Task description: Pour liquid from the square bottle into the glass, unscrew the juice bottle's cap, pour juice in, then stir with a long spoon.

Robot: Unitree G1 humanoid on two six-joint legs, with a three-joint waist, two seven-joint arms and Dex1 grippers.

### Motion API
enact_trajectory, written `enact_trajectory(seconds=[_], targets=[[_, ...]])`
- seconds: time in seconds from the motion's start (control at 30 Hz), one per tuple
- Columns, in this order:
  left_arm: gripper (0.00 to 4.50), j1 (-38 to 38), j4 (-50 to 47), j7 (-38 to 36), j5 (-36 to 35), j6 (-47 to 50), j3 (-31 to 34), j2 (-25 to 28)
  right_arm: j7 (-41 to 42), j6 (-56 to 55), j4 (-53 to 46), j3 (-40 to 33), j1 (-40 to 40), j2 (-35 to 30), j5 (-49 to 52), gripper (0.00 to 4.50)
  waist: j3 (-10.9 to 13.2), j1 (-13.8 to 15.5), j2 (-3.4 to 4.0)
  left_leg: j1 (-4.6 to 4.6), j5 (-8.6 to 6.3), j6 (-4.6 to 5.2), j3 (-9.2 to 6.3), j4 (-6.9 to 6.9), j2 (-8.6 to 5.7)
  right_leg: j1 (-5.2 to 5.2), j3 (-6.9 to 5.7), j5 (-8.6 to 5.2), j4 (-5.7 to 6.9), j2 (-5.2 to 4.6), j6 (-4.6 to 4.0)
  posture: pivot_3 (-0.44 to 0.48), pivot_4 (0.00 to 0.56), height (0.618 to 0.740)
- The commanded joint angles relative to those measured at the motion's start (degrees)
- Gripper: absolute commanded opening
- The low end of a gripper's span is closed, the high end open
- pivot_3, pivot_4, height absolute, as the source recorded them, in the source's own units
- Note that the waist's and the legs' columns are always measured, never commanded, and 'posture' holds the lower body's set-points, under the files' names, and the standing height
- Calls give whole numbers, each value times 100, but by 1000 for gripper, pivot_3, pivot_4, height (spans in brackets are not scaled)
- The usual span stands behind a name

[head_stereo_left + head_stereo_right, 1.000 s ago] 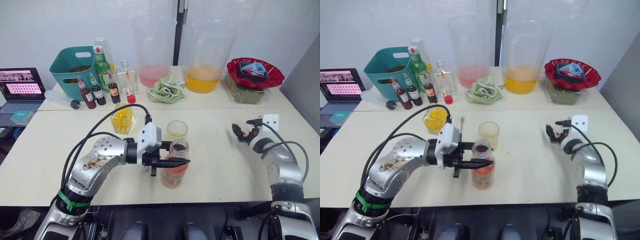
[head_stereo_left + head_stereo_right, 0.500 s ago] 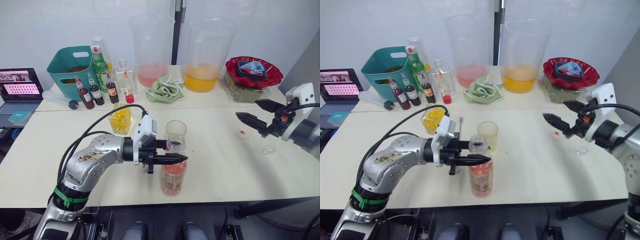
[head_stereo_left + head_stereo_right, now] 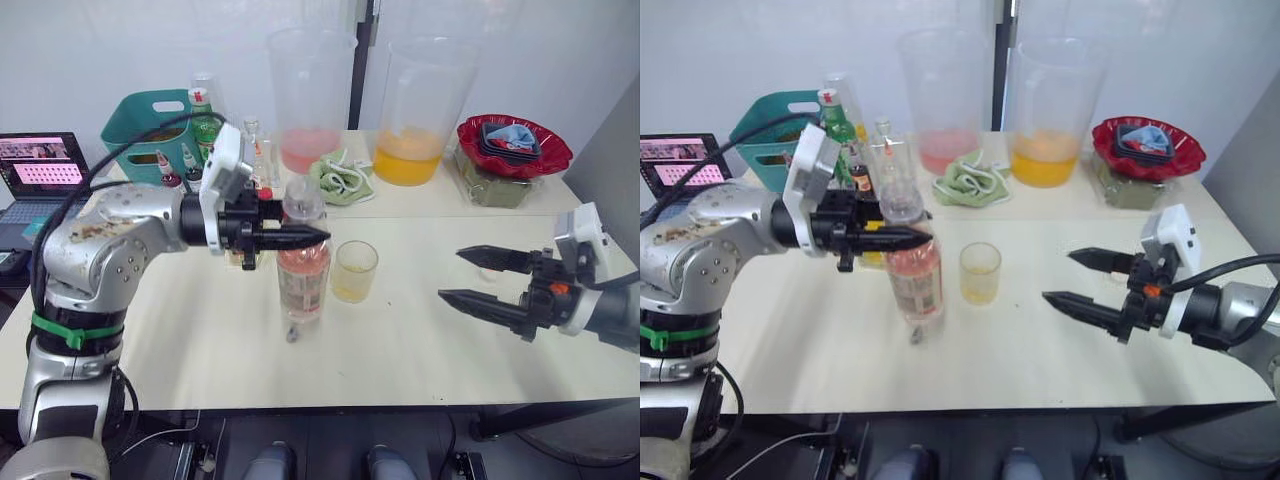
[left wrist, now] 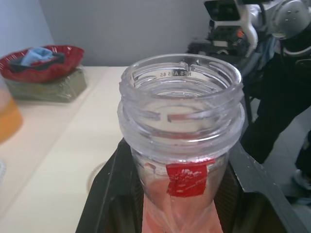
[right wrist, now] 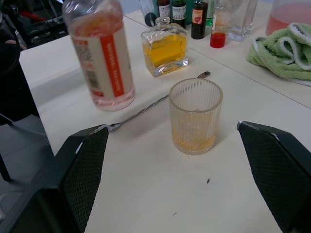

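The left gripper [image 3: 300,237] clamps the uncapped juice bottle [image 3: 301,262] by its neck, raised for pouring into the glass [image 3: 355,271], while the right gripper [image 3: 478,279] waits with fingers apart.

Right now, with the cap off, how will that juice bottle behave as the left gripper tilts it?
The juice bottle looks like thin clear plastic, so it may flex. It is over half full; liquid will likely shift. The left gripper grips its neck, so it may swing.

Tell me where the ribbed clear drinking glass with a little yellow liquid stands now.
The ribbed clear glass stands near the middle of the table, just right of the uncapped juice bottle held by the left gripper, with the square bottle behind.
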Motion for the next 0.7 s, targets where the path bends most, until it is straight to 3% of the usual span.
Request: enact_trajectory(seconds=[0.03, 0.3, 0.43, 0.7], targets=[[1403, -484, 414, -53, 339, -632, 29, -214, -221, -119, -246, -236, 31, 42, 162, 4475, 1, 4, -2, 0, 0, 0, 0, 0, 0, 0, 0, 0, 0, 0, 0, 0, 150, 740], [1403, -812, 1590, -416, 1514, -2060, -490, -579, -742, -151, -583, -444, 257, 165, 343, 4475, 3, 7, -6, -6, 0, 0, 1, 0, -2, -8, 1, 0, 3, 1, -1, 0, 150, 740], [1403, -947, 2237, -265, 2079, -2956, -613, -936, -956, -182, -771, -541, 431, 245, 402, 4475, 5, 27, -9, -21, 1, 0, 1, 2, -3, -21, 1, 1, 5, 0, -1, 0, 150, 740], [1403, -1195, 3718, 727, 3497, -5319, -920, -1745, -1526, -313, -1182, -613, 695, 466, 574, 4475, 6, 95, -12, -30, 1, -1, 0, 6, -13, -27, 1, 2, 8, -5, 0, 0, 150, 740]])
